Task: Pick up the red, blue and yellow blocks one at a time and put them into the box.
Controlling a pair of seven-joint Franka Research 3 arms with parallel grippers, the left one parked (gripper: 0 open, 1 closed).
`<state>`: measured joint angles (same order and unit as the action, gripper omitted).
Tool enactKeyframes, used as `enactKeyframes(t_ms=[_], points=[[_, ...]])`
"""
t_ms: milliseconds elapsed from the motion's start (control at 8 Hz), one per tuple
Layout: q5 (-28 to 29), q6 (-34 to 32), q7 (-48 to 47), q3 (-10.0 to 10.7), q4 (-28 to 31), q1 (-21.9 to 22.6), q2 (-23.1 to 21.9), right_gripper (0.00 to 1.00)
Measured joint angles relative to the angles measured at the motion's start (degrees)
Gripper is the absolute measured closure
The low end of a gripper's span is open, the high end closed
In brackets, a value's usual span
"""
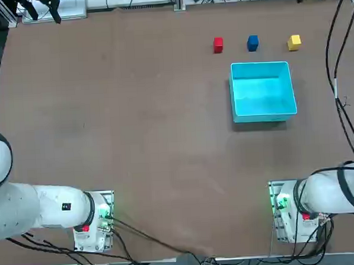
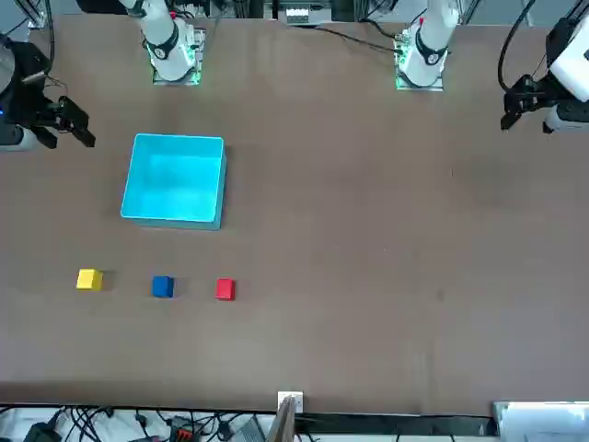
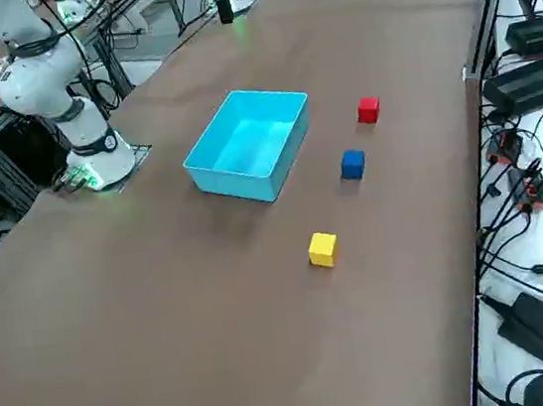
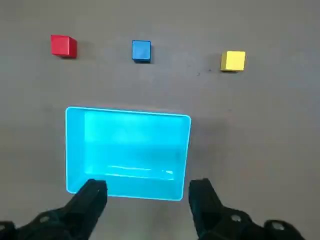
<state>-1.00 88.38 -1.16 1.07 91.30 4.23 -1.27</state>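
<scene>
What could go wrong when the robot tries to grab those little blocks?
1. The red block, blue block and yellow block lie in a row on the table beyond the box, so the open pincer might bump the box's wall while reaching over.
2. The blocks are tiny next to the pincer's wide gap, so a closing grab slightly off centre could nudge one away.
3. A block let go near the rim might bounce out.

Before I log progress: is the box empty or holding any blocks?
Empty. The box shows only bare cyan floor; the red block, blue block and yellow block sit on the table beyond it.
</scene>
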Motion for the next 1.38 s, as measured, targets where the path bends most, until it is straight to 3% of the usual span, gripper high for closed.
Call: enactKeyframes(t_ms=[625,875,1375], points=[[0.13,0.94,-0.04,-0.36,0.02,0.68,0.81,0.00],[0.17,6.28,-0.20,-0.88,0.13,4.28,4.76,0.00],[0.14,20.95,-0.71,-1.14,0.19,10.94,17.12,0.00]])
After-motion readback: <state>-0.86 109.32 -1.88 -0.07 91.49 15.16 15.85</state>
